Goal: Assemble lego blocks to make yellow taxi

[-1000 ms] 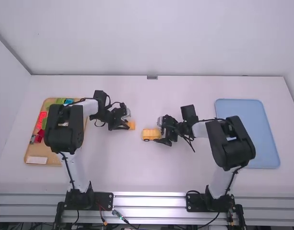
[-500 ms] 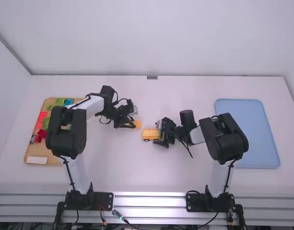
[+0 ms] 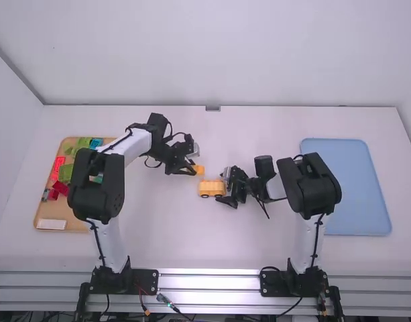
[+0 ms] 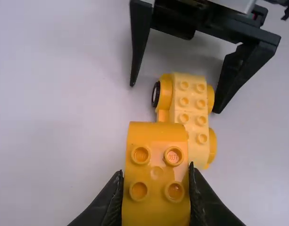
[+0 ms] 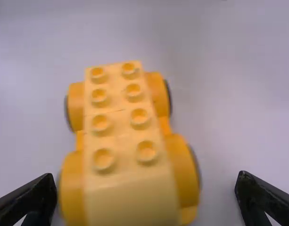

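Ok, studded rounded yel brick [image 4: 156,193] in L hand [image 3: 194,168]

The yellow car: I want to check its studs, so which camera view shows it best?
The right wrist view: the yellow car is large there, all eight studs clear. The left wrist view shows it partly behind the held block; the high view shows it small.

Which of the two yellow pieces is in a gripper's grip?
The loose block, clamped in the left gripper; the wheeled base stands on the table.
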Tool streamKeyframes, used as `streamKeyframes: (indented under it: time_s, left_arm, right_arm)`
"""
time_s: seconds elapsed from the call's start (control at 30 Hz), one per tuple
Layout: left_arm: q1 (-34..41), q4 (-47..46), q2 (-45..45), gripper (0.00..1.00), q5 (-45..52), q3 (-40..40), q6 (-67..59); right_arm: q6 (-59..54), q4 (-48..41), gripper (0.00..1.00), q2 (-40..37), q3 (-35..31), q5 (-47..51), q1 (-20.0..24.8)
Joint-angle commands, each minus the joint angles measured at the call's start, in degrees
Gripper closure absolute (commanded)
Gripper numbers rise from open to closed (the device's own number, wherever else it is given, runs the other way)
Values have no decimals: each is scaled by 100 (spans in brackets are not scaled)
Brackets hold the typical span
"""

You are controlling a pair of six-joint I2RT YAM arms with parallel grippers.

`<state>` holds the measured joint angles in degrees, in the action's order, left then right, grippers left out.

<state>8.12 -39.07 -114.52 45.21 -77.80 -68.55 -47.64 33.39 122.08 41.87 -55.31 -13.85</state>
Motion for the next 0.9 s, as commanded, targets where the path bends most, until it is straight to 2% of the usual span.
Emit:
streamKeyframes:
  time_s: [0.0, 0.27, 0.43, 0.63, 0.87]
  left_arm:
    - [122, 85, 192, 98, 179, 238, 2]
    - [168, 271, 192, 98, 101, 289, 380]
    - [284, 527, 208, 98, -278, 354, 772]
    - [525, 1606, 614, 98, -772, 1147, 1088]
    - [494, 1812, 1272, 98, -577, 1578, 984]
  right_arm:
    - [-240, -133, 1, 179, 101, -372, 85]
    - [-365, 50, 1, 192, 50, -507, 68]
    - [-363, -20, 1, 192, 149, -514, 68]
    - [-332, -289, 1, 203, 369, -374, -90]
    - [-275, -284, 0, 203, 385, -162, -221]
